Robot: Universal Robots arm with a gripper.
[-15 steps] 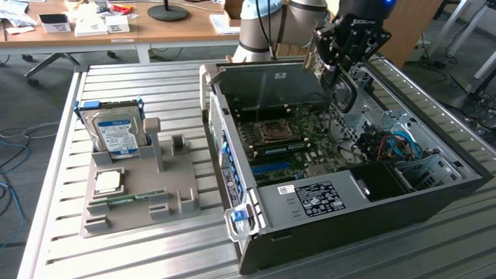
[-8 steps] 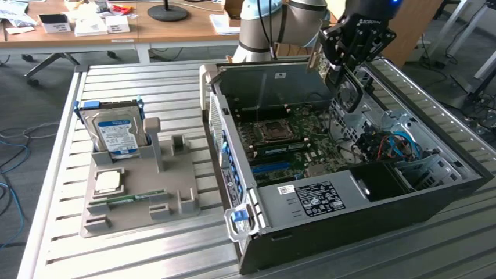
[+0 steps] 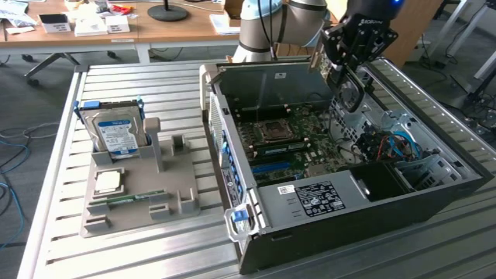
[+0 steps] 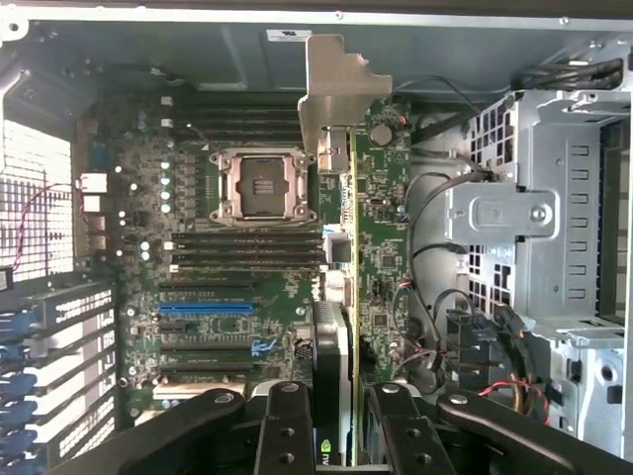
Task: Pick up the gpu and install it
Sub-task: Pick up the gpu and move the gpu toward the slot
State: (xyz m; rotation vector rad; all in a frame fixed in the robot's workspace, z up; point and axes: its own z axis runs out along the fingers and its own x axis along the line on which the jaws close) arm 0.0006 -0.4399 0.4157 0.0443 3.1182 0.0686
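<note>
In the exterior view my fingers (image 3: 345, 67) hang over the open computer case (image 3: 349, 229) on the worktop (image 3: 147, 258). They are closed partway on the gpu (image 3: 347, 94), held upright above the motherboard (image 3: 287, 139). Beside the case, a grey holder (image 3: 147, 197) carries a hard drive (image 3: 116, 132) standing on edge. In the wrist view my fingers (image 4: 285, 427) clamp the gpu (image 4: 341, 297) edge-on, its silver bracket (image 4: 341, 89) farthest from me, over the motherboard (image 4: 227, 297) inside the case (image 4: 198, 45).

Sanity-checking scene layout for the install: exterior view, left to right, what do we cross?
hard drive → CPU socket on the motherboard → gripper holding the gpu over the open case → blue cables
</note>
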